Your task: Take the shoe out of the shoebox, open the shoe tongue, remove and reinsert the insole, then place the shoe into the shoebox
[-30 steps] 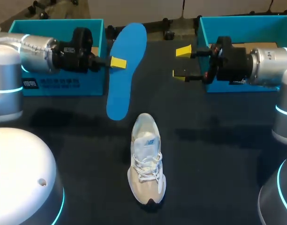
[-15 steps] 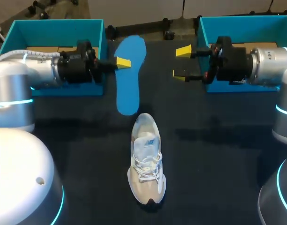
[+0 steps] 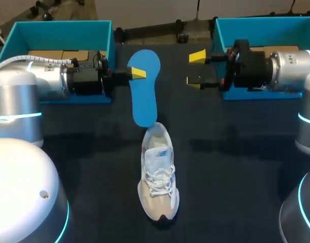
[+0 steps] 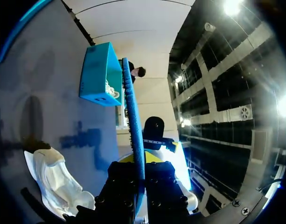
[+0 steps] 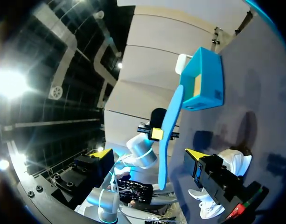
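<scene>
The left gripper [image 3: 138, 73] is clenching the blue insole [image 3: 144, 104] near its wider, far end, with one yellow tip lying on the insole's face. In the left wrist view the insole is running edge-on between the two fingers, which are pressing on it from both sides. The insole is hanging tilted above the dark table [image 3: 235, 167], and its lower end is sitting right at the heel opening of the shoe [image 3: 159, 174]. Whether it is touching the collar cannot be told.

The pale shoe is resting on its sole near the middle of the table, with its laces showing, its toe pointing toward the robot and its heel toward the insole. It is lying outside both boxes.

The right gripper [image 3: 195, 70] is hovering above the table just in front of the right shoebox [image 3: 266, 30]. Its fingers are spread wide, one yellow tip above the other, and they are gripping nothing. It is facing the insole from the side, apart from it.

The left shoebox [image 3: 63, 35] is standing open at the far left of the table, with the left arm crossing in front of it. The right shoebox is standing open at the far right behind the right arm, and brown card is showing inside each box
</scene>
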Robot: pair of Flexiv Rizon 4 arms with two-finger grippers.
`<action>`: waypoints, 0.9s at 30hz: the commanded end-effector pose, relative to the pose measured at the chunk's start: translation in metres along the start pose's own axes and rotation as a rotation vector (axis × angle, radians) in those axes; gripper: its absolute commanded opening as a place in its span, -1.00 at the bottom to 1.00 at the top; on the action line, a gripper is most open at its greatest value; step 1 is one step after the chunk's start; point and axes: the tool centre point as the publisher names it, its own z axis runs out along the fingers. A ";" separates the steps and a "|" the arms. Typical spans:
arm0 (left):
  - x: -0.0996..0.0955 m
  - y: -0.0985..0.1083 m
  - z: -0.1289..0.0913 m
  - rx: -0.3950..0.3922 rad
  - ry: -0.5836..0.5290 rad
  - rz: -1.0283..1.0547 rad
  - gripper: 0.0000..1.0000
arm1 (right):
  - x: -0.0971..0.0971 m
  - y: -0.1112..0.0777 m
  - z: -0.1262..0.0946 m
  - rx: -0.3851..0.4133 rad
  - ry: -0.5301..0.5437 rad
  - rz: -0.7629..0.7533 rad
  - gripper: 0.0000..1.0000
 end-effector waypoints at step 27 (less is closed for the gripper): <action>-0.012 -0.013 0.007 0.038 -0.024 -0.048 -1.00 | 0.075 0.032 0.022 0.161 -0.925 0.230 1.00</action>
